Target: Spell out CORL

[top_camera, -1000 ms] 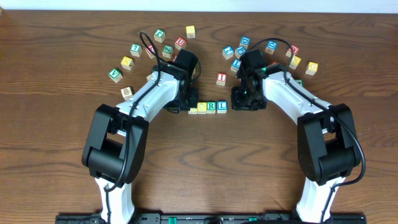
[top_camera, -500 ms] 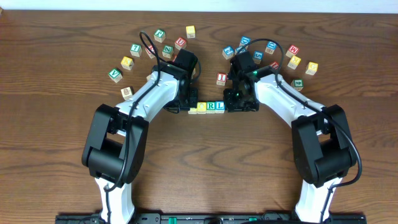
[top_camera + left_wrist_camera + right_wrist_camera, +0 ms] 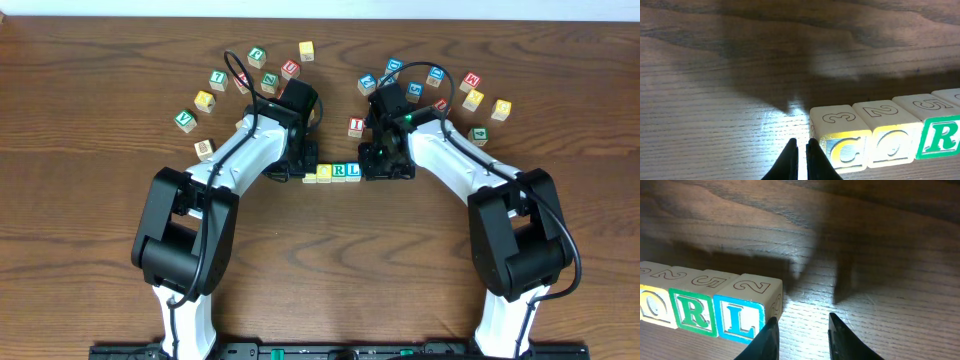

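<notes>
Seemingly a robotics lab: two robot arms at a wooden table.

Brown wooden table carries a four-cube row and scattered letter cubes.

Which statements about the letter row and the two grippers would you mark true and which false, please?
1. The row reads C, O, R, L. True.
2. The right gripper is clamped on the L cube. False: its fingers are apart and empty, beside that cube.
3. The left gripper sits at the row's C cube end. True.
4. The R cube bears a red letter. False: the letter is green.
</notes>
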You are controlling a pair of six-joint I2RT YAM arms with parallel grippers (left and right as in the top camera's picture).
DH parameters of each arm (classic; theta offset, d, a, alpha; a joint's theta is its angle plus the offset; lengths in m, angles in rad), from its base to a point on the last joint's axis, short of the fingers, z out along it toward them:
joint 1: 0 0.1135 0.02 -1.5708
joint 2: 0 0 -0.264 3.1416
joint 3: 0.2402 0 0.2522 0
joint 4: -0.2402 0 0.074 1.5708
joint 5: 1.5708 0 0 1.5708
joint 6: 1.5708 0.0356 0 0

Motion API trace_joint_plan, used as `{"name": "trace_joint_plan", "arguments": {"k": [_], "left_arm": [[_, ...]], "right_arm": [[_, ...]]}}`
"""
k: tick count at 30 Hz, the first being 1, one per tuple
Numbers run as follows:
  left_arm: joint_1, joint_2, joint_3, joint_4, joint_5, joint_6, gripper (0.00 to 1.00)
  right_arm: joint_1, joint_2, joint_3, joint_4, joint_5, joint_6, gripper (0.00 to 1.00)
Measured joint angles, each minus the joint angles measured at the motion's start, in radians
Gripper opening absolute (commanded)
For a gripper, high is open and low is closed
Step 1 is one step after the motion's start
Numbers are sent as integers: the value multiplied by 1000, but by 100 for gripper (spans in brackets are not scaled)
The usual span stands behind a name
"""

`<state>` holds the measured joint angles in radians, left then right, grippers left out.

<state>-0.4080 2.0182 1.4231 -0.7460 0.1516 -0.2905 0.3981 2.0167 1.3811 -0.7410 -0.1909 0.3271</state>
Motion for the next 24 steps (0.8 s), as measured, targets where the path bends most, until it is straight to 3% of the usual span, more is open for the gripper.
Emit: {"name": "trace_joint_plan", "arguments": {"k": [6, 18, 24], "left_arm": [[0, 0, 0, 0, 0, 0, 8], [22, -5, 0, -5, -21, 15, 21], [74, -86, 0, -8, -54, 35, 22]], "right_arm": [[-28, -28, 0, -16, 1, -6, 30], [-60, -116, 0, -52, 23, -7, 31], [-61, -157, 0, -56, 27, -7, 33]]}}
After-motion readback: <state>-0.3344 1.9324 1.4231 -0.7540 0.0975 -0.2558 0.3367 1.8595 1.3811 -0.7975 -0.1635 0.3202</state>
